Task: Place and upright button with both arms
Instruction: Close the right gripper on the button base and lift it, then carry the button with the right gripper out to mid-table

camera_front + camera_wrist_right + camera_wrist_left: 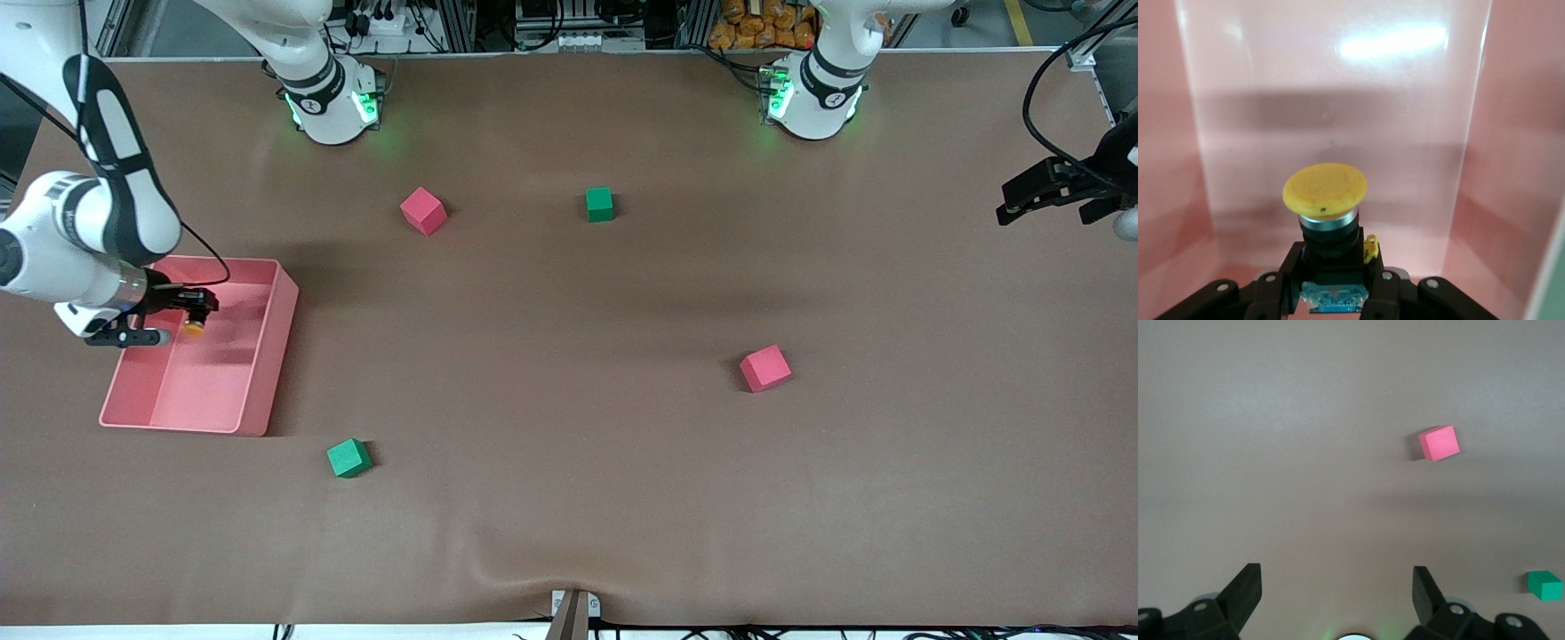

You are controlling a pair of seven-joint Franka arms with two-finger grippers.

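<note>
Nearest the front camera, a green foam cube (348, 458) on the brown tabletop (569, 498), just off the near corner of the pink bin (283, 320). A little farther back, toward the left arm's end, a red foam cube (765, 368), resting alone. Over the pink bin at the right arm's end, the right hand (197, 317), closed on the button (194, 328), gripping its black body with the yellow cap pointing away from the wrist and down toward the bin floor; in the right wrist view, cap (1325, 190) seen broad and round above the clamped body, pink walls on either side. Farther back again, a second red foam cube (423, 211) and a second green foam cube (599, 204), well apart from each other, both nearer the arm bases. Above the tabletop at the left arm's end, the left hand (1036, 191), waiting, spread wide with nothing held; both fingers (1245, 590) clearly parted in the left wrist view.
</note>
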